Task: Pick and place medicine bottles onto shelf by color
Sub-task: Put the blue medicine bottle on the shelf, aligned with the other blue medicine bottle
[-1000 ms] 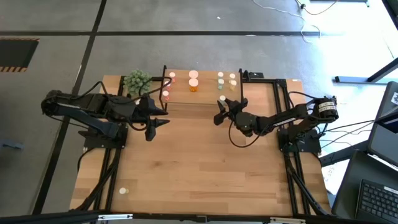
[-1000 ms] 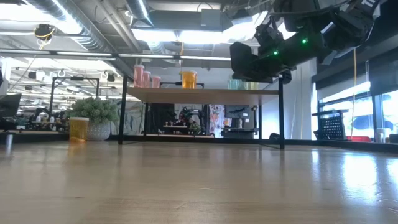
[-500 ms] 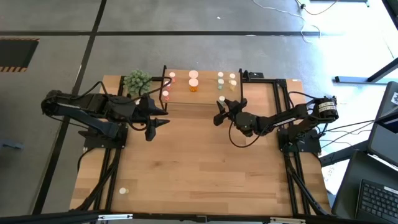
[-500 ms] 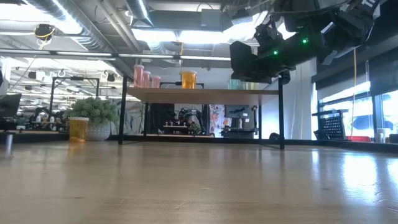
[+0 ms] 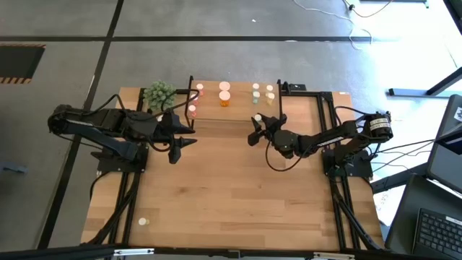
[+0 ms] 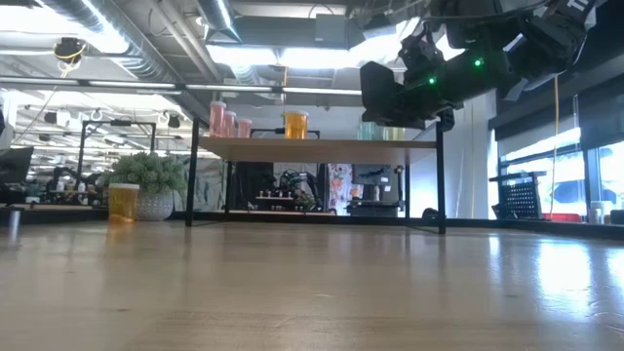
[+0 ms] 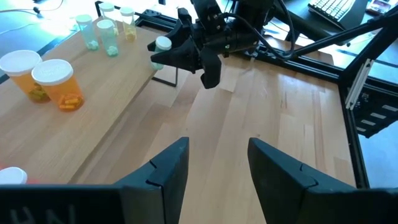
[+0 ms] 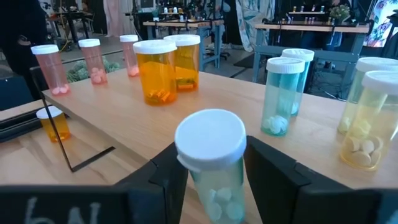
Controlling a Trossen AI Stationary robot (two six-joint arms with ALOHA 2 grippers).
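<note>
Gripping a pale green bottle (image 8: pixel 212 167) with a white cap, the right gripper (image 5: pixel 256 128) hovers over the shelf's (image 8: pixel 149 134) near edge, toward its right end; its fingers (image 8: pixel 281 177) press the bottle's sides. No label or writing can be read on any bottle.

Counted on the shelf in the right wrist view: three pink bottles (image 8: pixel 50 68) at the far left, two orange bottles (image 8: pixel 155 71) in the middle, two teal bottles (image 8: pixel 281 94) and two pale yellow ones (image 8: pixel 367 119) to the right, the outermost cut off by the picture's edge. One small orange bottle (image 8: pixel 53 122) stands on the table below the shelf's left end, beside the potted plant (image 5: pixel 159 94). A small white disc (image 5: pixel 143 222), perhaps a loose cap, lies near the table's near left corner.

The left gripper (image 5: pixel 175 138) hangs over the table just short of the shelf's left half, fingers (image 7: pixel 166 169) parted with nothing between them.
</note>
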